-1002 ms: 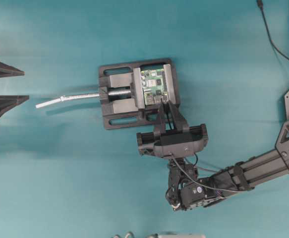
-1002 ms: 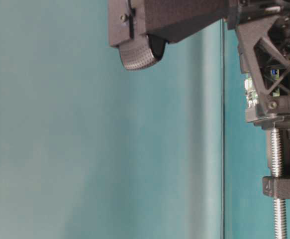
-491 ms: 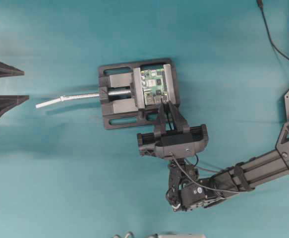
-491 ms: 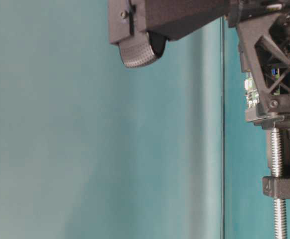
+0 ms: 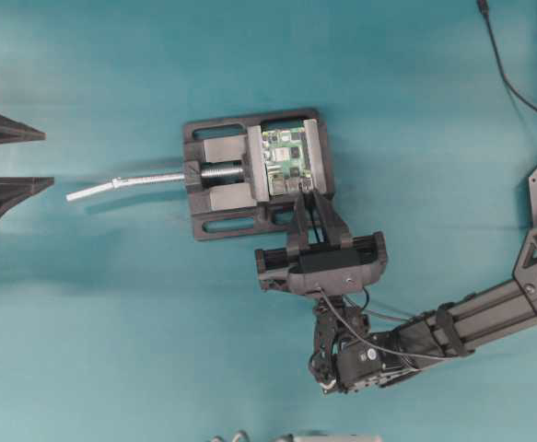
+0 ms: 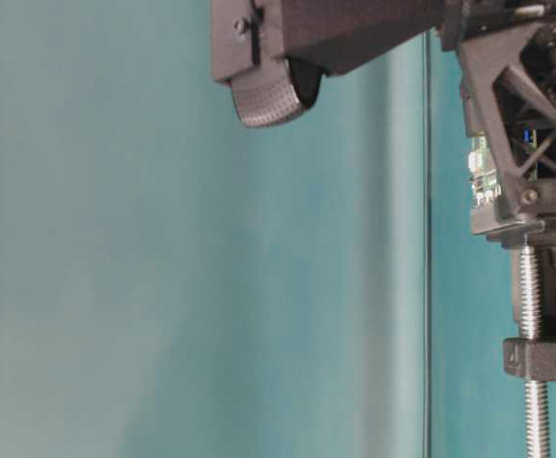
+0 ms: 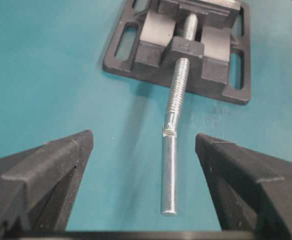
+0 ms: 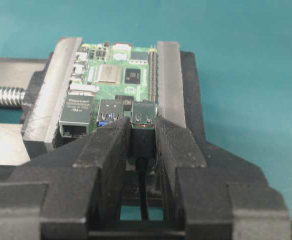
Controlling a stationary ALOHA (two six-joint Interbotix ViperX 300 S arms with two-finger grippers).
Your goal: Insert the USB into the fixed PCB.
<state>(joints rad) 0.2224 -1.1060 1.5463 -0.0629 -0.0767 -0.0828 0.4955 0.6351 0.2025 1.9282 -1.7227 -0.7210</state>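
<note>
The fixed PCB (image 5: pixel 285 158) is a green board clamped between the grey jaws of a black vise (image 5: pixel 215 221). My right gripper (image 5: pixel 305 191) reaches it from the near side. In the right wrist view this gripper (image 8: pixel 143 125) is shut on the USB (image 8: pixel 143 142), a small black plug whose thin cable (image 8: pixel 143 200) runs back between the fingers. The plug's front end sits at the right-hand silver port on the PCB (image 8: pixel 115 75) edge; how deep it sits is hidden. My left gripper (image 5: pixel 47 158) stands open at the far left, holding nothing.
The vise's silver screw rod (image 5: pixel 121 184) sticks out to the left, toward the left gripper (image 7: pixel 143 137); the rod's end (image 7: pixel 170 175) stops just short of its open fingers and lower down. Another thin black cable (image 5: pixel 507 74) lies at the top right. The cloth is teal.
The right gripper has crept very slightly with the USB still in it. The left arm has not moved.
</note>
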